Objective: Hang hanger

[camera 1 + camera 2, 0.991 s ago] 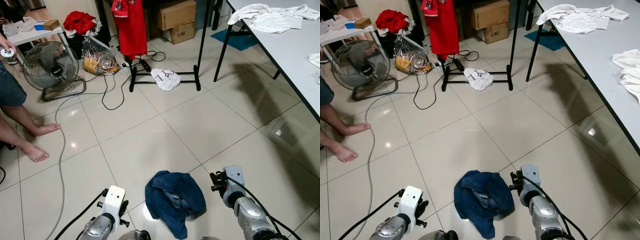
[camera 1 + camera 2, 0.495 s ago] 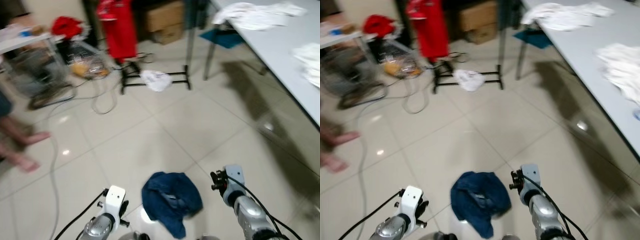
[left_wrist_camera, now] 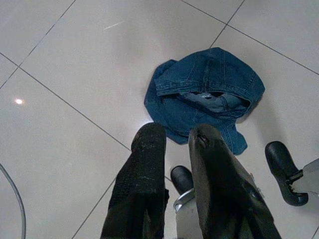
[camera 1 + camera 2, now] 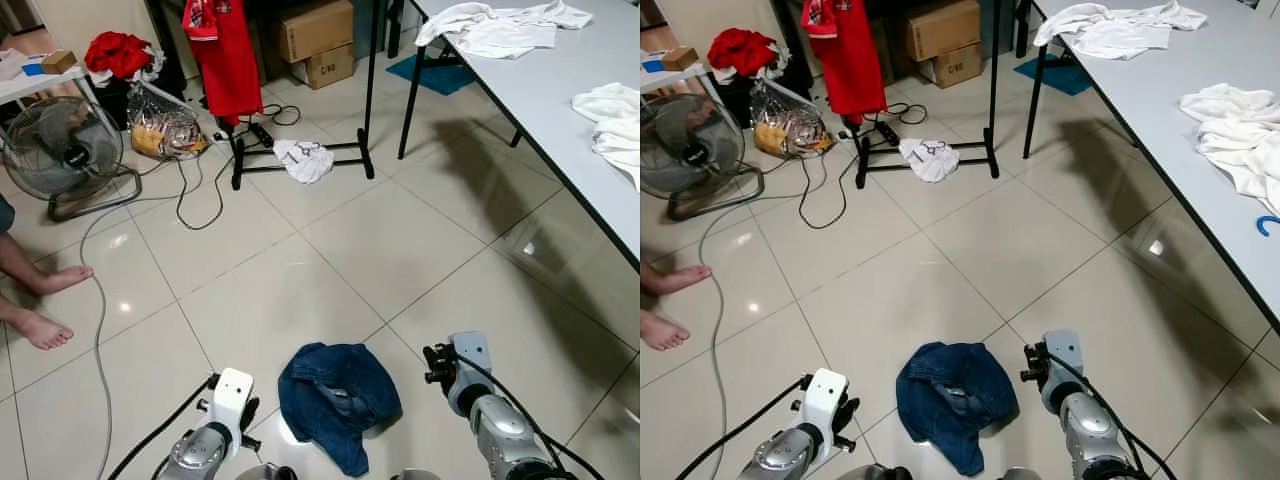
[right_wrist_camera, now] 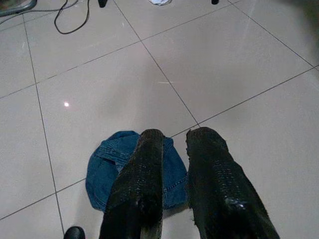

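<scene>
**On the tiled floor, turned toward the bench, no hanger in reach**

In my head views, the whole scene has slid leftward since a second ago: the long bench (image 4: pixel 1200 110) with its white clothes (image 4: pixel 1230 130) now takes more of my right side, and the fan (image 4: pixel 55 150) and a person's bare feet (image 4: pixel 40 300) sit nearer my left edge. That is my own turning, not the things moving. The blur of half a second ago has cleared. The blue denim garment (image 4: pixel 335 400) lies on the floor between my arms. The clothes rack (image 4: pixel 300 160) with the red garment (image 4: pixel 225 50) stands well apart, its top cut off. I judge the task barely begun: I cannot make out a hanger anywhere, unless the blue curve at the bench edge (image 4: pixel 1267 225) is one.

In my left wrist view, the left gripper (image 3: pixel 174 144) hangs above the denim, jaws narrow and empty.

In my right wrist view, the right gripper (image 5: pixel 172 142) likewise hovers over the floor, jaws narrow, holding nothing.
</scene>
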Controlling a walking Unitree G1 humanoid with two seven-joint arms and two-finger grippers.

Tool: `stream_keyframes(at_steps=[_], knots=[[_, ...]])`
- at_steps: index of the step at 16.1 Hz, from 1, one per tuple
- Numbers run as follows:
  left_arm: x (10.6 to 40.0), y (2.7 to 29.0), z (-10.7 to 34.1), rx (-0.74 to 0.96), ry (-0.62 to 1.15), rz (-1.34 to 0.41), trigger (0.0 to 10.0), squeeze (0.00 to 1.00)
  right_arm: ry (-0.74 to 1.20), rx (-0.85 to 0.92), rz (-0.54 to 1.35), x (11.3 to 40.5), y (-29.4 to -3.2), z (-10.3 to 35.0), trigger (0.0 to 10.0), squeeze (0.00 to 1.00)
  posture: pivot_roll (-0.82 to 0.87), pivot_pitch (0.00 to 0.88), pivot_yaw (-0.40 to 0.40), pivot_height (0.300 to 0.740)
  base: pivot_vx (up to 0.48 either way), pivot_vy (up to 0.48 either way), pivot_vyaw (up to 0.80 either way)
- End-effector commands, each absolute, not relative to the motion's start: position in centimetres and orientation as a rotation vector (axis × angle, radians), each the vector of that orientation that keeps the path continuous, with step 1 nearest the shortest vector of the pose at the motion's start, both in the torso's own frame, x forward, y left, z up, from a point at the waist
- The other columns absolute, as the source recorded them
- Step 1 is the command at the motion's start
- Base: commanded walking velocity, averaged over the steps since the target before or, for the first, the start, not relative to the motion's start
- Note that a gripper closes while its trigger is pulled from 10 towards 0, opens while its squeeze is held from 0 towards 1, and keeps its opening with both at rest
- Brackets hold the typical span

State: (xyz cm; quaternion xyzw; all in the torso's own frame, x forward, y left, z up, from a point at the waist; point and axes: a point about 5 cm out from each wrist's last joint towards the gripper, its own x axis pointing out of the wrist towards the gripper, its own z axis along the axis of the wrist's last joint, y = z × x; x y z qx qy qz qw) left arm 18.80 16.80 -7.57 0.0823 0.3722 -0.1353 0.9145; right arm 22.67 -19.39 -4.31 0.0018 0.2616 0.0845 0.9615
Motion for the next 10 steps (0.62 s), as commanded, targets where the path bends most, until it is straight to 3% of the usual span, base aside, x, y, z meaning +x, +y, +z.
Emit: stream_keyframes(at_steps=[1,10], knots=[[18.61,17.09,-7.66,0.177,0.776,-0.274,10.0,0.0,0.509,-0.005,0.183,23.14,-18.99,-4.0,10.0,0.0,-0.18,0.026,0.111,0.74,0.0,0.0,0.0],[18.45,17.17,-7.73,0.187,0.779,-0.279,10.0,0.0,0.508,-0.008,0.193,23.06,-18.71,-4.07,10.0,0.0,-0.18,0.026,0.114,0.74,0.0,0.0,0.0]])
